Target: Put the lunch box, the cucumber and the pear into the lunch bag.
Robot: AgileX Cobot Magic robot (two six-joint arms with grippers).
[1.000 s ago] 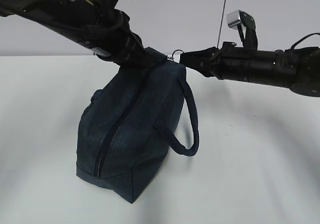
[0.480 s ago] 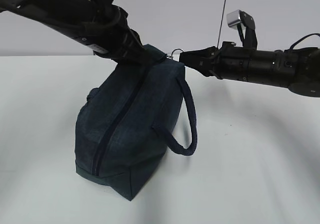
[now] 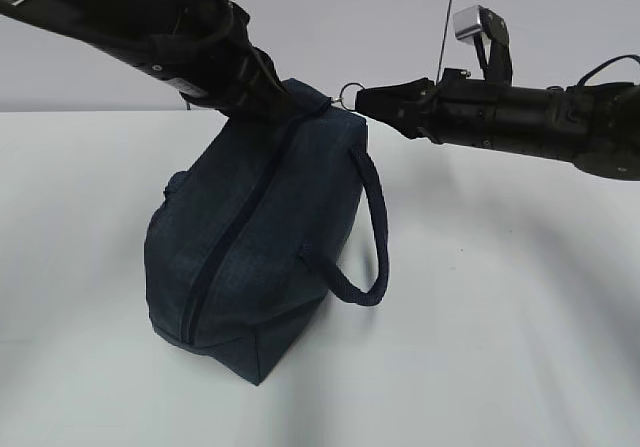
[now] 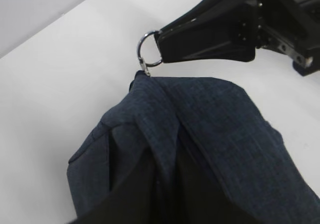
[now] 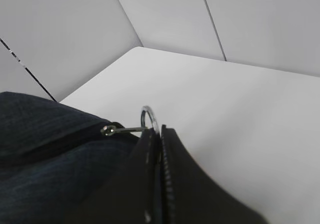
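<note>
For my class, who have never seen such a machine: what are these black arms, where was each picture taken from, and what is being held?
It is a robot with two arms, each ending in a gripper. One picture looks from the front; the other two come from cameras on each wrist. A navy lunch bag stands tilted on the white table, its zipper apparently closed. The left gripper clamps the bag's top fabric. The right gripper is shut on the silver ring pull at the zipper's end. No food or lunch box shows.
</note>
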